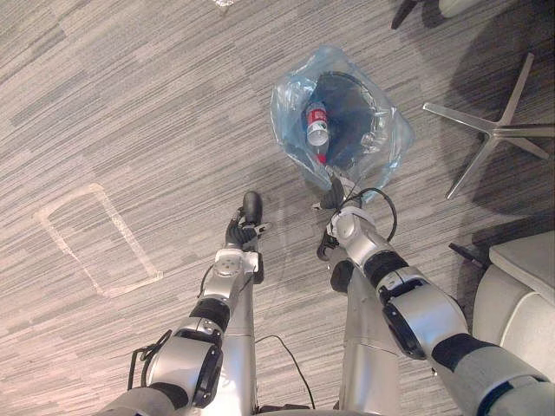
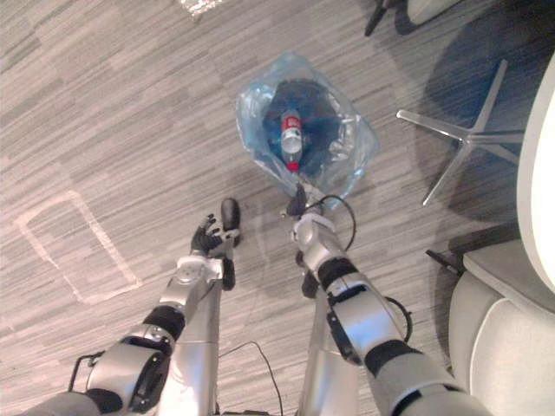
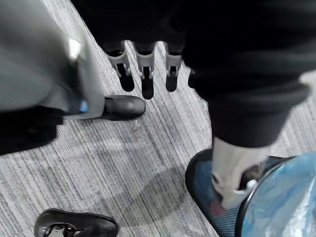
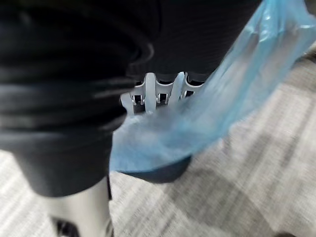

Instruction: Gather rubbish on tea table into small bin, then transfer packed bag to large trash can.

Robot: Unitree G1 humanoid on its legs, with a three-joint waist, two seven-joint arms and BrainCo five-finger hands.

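On the carpet ahead stands a small dark bin (image 1: 351,117) lined with a blue plastic bag (image 1: 293,108). A clear bottle with a red cap and label (image 1: 317,125) lies inside it. My right hand (image 1: 332,201) is at the bag's near edge, and the bag's corner is drawn taut towards it. In the right wrist view the blue bag (image 4: 207,118) lies across that hand's fingers (image 4: 158,91) and hides their tips. My left hand (image 1: 242,230) hangs to the left of the bin, apart from it, its fingers (image 3: 147,74) relaxed and holding nothing.
A chair's silver star base (image 1: 496,130) stands right of the bin. A pale cushioned seat (image 1: 525,264) sits at the lower right. A taped rectangle (image 1: 95,238) marks the carpet at the left.
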